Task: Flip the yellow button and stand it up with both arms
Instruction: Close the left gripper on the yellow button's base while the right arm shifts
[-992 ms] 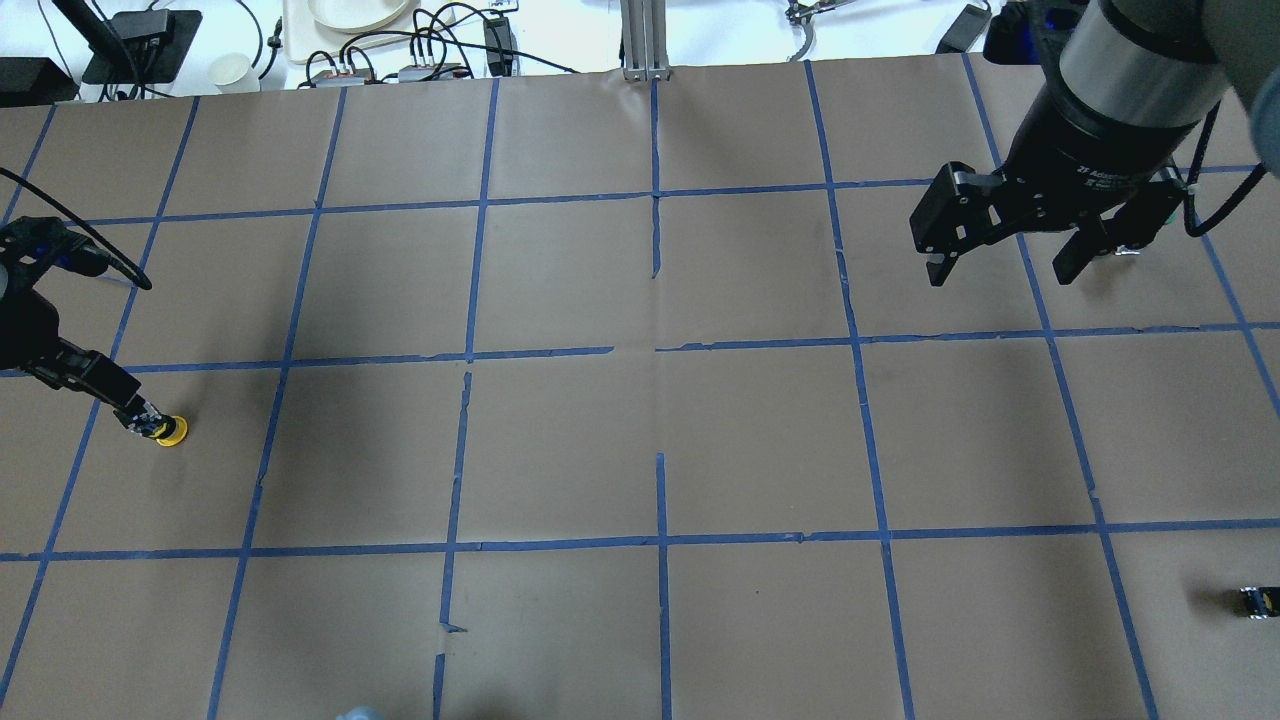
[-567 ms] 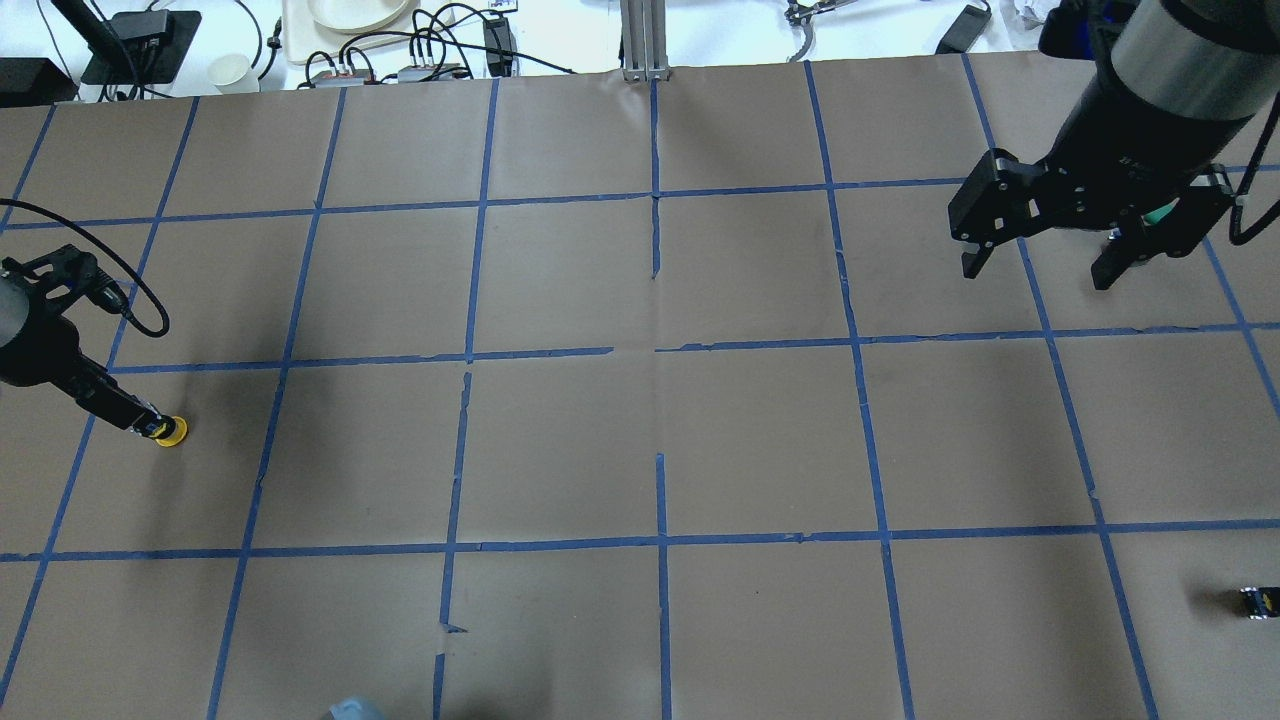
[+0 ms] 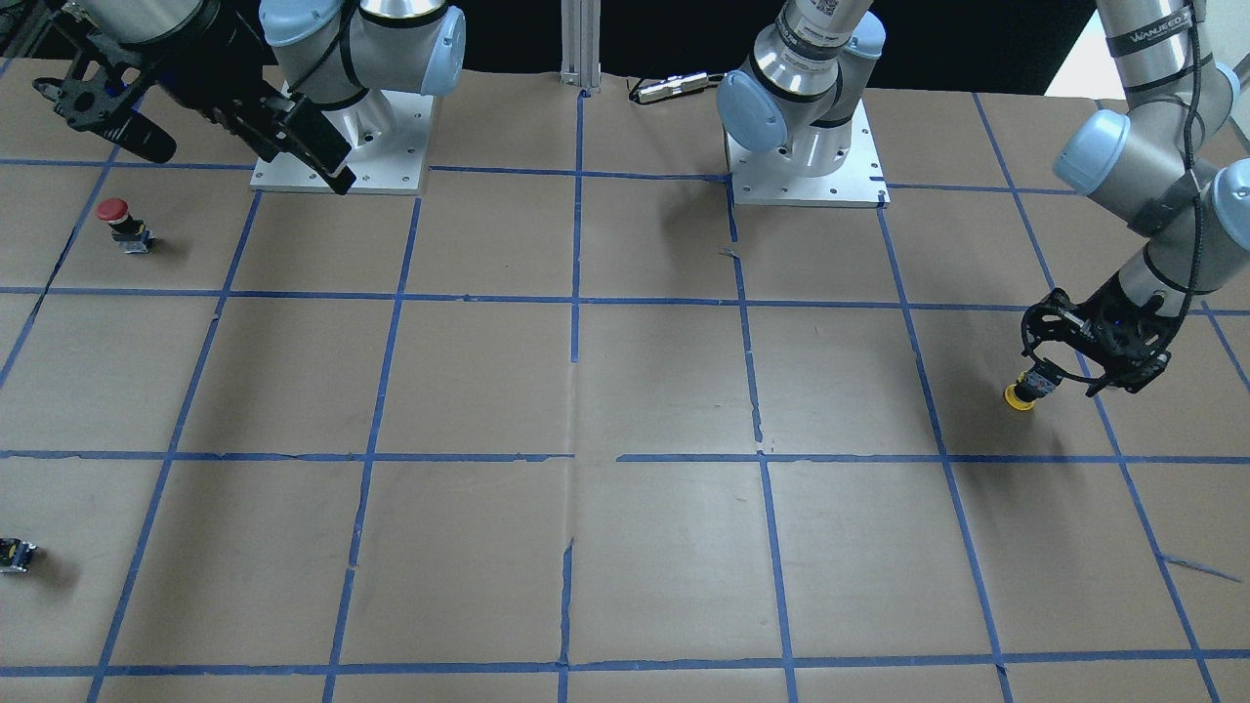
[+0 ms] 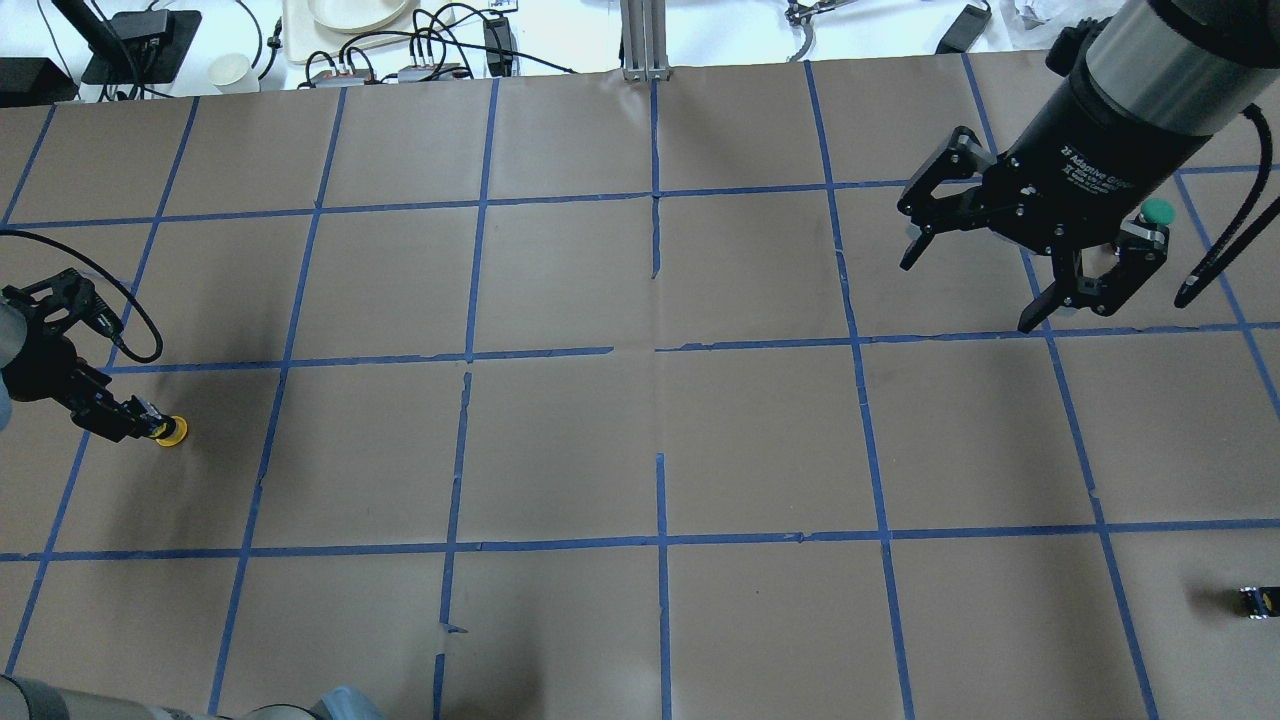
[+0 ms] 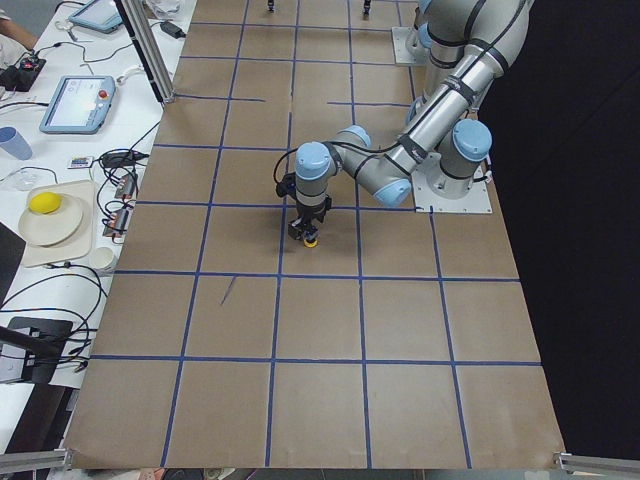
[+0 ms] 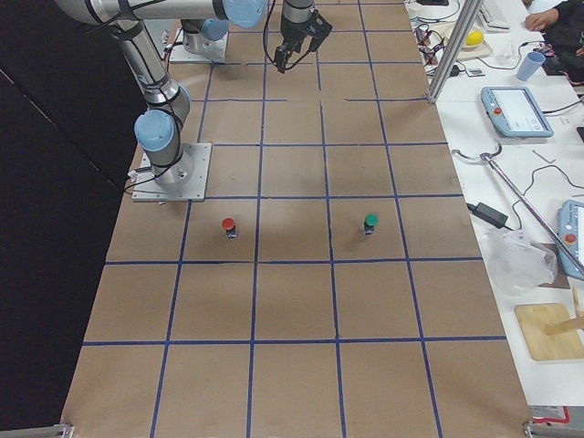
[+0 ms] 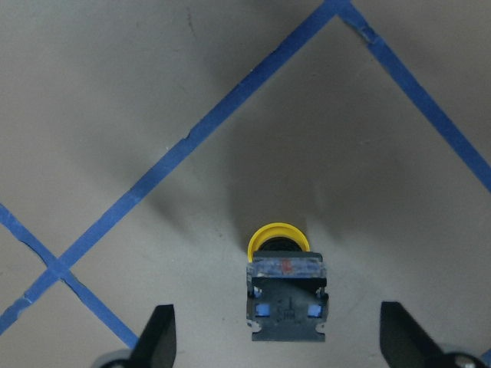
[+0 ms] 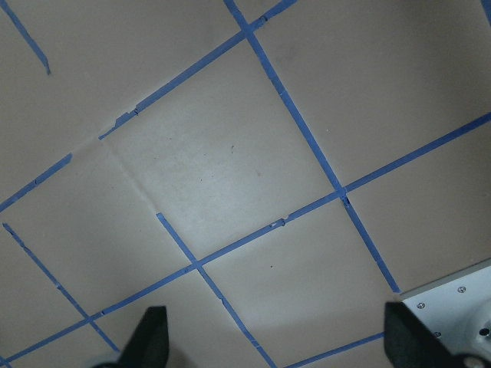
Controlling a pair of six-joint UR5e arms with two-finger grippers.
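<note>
Right gripper (image 4: 965, 295) was swung round, jaws spread; left gripper (image 7: 276, 326) is held open above yellow button (image 7: 281, 268), cap half hidden by base.

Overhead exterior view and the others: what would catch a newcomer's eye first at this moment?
The yellow button is the one bright spot at the left edge of the brown table. It sits below the wide-open left gripper, not yet gripped. The right gripper hangs open and empty high over the right half, where a red button and a green button stand.
</note>
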